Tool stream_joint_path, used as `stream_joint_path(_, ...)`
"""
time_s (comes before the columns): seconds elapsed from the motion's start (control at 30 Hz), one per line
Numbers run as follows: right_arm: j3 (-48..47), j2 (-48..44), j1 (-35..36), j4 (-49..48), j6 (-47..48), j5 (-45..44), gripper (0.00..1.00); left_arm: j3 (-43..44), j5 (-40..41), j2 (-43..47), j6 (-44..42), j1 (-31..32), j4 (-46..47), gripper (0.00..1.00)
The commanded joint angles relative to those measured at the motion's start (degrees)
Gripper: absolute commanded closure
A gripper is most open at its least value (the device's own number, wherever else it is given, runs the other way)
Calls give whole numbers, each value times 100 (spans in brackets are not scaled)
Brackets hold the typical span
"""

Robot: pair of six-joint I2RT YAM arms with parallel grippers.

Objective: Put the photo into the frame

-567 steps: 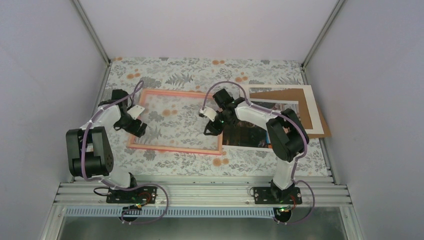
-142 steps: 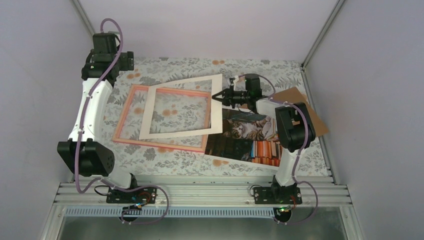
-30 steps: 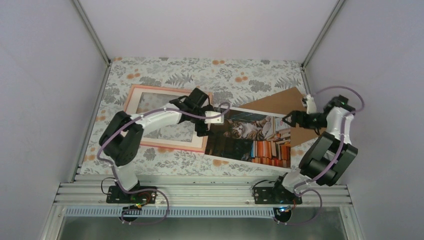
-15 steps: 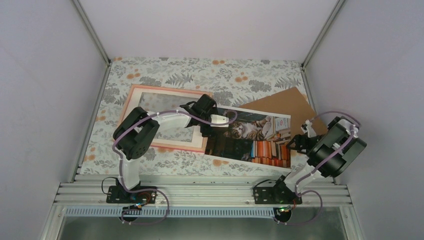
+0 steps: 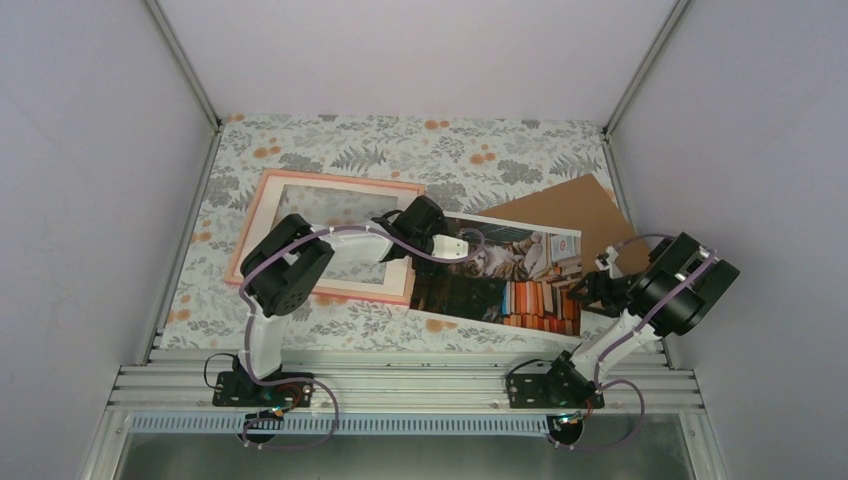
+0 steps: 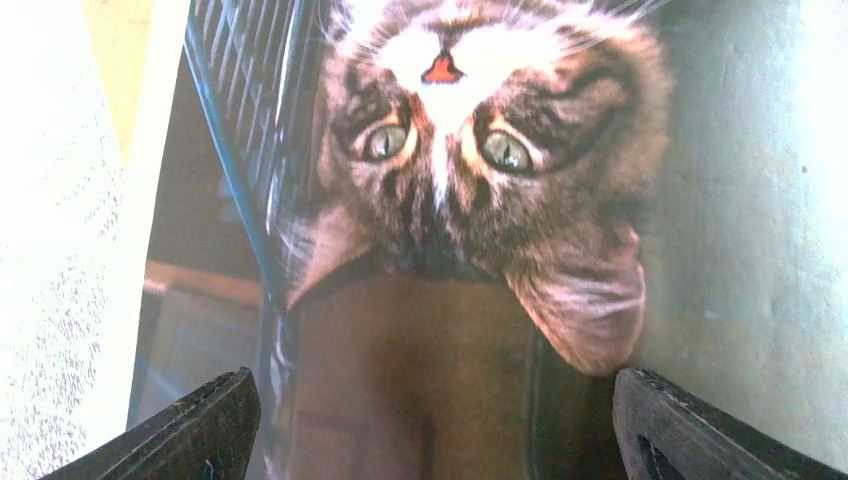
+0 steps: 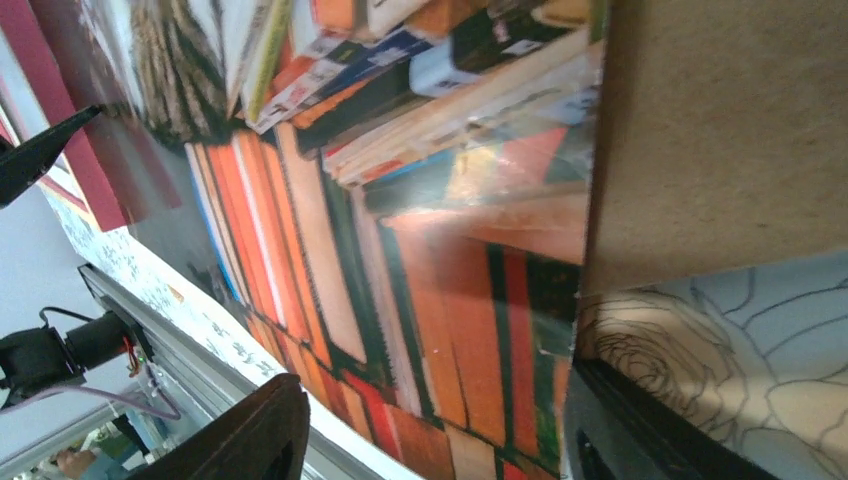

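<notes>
The photo [image 5: 500, 292] lies flat just right of the frame [image 5: 262, 200], its far corner over the cardboard [image 5: 572, 203]; left gripper [image 5: 444, 253] spread wide above the cat; right gripper [image 5: 587, 290] spread wide at the photo's right edge.

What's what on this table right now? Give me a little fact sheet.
Photo: glossy cat-and-books print, flat, right of the frame, not in it
Frame: pink rectangular picture frame, lying flat
Backing: brown cardboard board, partly under the photo's far corner
Left end effector: open, above the cat's face
Right end effector: open, at the photo's right edge
</notes>
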State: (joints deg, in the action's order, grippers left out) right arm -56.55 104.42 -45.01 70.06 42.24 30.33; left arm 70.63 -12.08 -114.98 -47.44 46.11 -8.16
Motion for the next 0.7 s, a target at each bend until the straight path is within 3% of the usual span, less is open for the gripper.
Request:
stream_joint_path(0.0, -118, 205, 72, -179, -5, 291, 42, 40, 44, -436, -123, 116, -99, 12)
stream_joint_path(0.23, -552, 4, 105, 250, 296, 928, 70, 169, -38, -572, -22, 153, -85, 12)
stream_joint_path(0.5, -581, 21, 150, 327, 308, 1155, 67, 193, -86, -622, -13, 153, -40, 12)
stream_joint_path(0.67, -224, 103, 170, -163, -127, 905, 66, 154, -103, -615, 7, 153, -15, 12)
